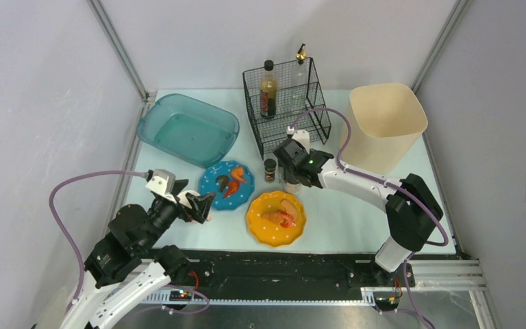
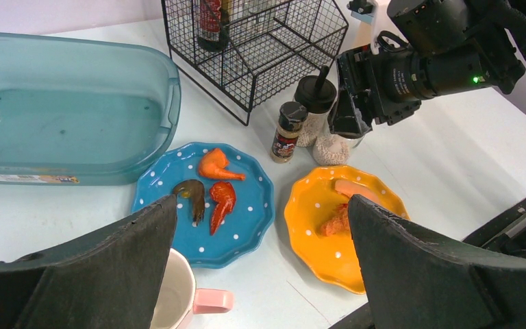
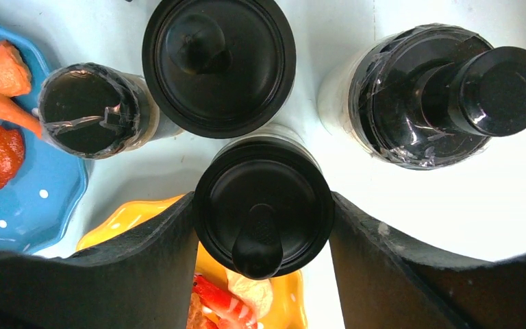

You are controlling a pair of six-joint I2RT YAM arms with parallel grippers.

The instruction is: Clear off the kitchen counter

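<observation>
The pale mint-blue kitchen counter [image 1: 356, 205] holds a blue dotted plate [image 1: 226, 184] with toy food and an orange dotted plate [image 1: 276, 218] with toy food. A small spice jar [image 1: 270, 169] stands between the plates and a wire basket. My right gripper [image 1: 292, 178] is closed on a black-lidded jar [image 3: 264, 205], a finger touching each side of the lid. A second black-lidded jar [image 3: 219, 65] and a black-capped white bottle [image 3: 452, 96] stand close behind it. My left gripper [image 2: 261, 205] is wide open and empty above a cream mug with a pink handle [image 2: 178, 298].
A teal translucent tub [image 1: 188, 128] sits at the back left. A black wire basket [image 1: 286, 103] with a dark bottle [image 1: 268, 89] stands at the back middle, and a tall beige bin [image 1: 385, 127] at the back right. Metal frame posts and grey walls surround the counter.
</observation>
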